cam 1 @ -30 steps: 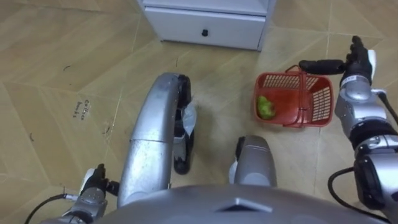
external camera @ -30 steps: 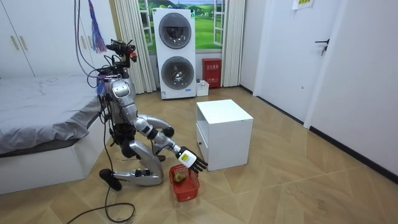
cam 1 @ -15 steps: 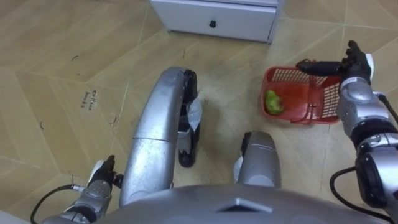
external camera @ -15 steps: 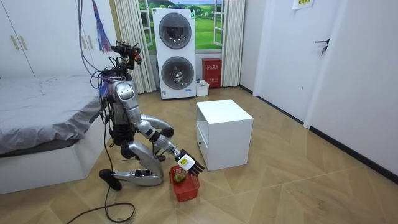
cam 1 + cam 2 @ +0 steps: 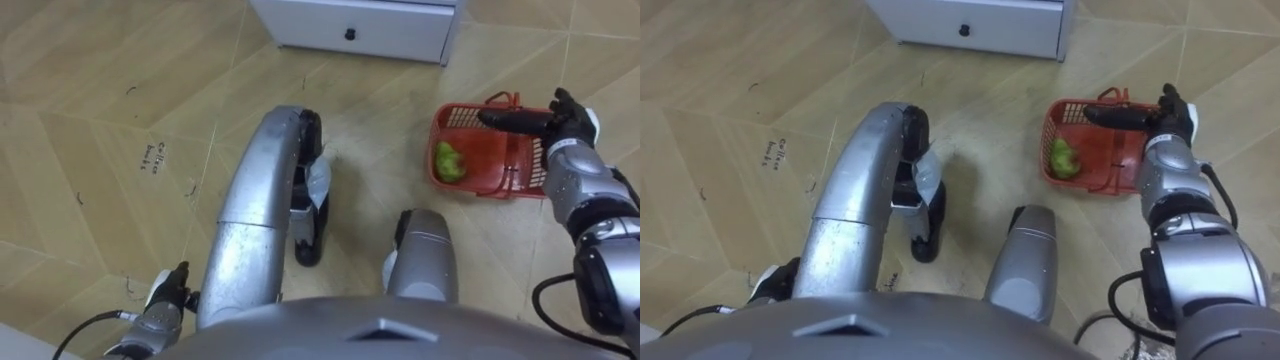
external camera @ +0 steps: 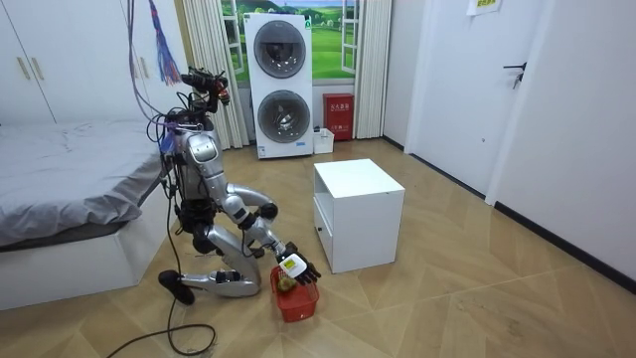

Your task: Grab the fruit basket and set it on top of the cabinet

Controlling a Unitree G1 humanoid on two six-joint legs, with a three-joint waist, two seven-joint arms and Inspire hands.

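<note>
The red plastic fruit basket (image 5: 485,190) stands on the wooden floor to my right, with a green fruit (image 5: 450,160) lying in its left end. My right hand (image 5: 548,122) hovers over the basket's right side, its dark fingers stretched out straight across the top, near the handle; it is open. In the room view I kneel on the floor with that hand (image 6: 296,267) just above the basket (image 6: 298,301). My left hand (image 5: 165,300) hangs low by my left side.
A white cabinet (image 5: 360,30) with a drawer stands just beyond the basket, seen also in the room view (image 6: 358,214). A bed (image 6: 70,199) is behind me. Stacked washing machines (image 6: 288,85) stand by the far wall.
My right hand has come down closer over the basket, its fingers still straight. My head has shifted, so the whole floor picture has slid.
</note>
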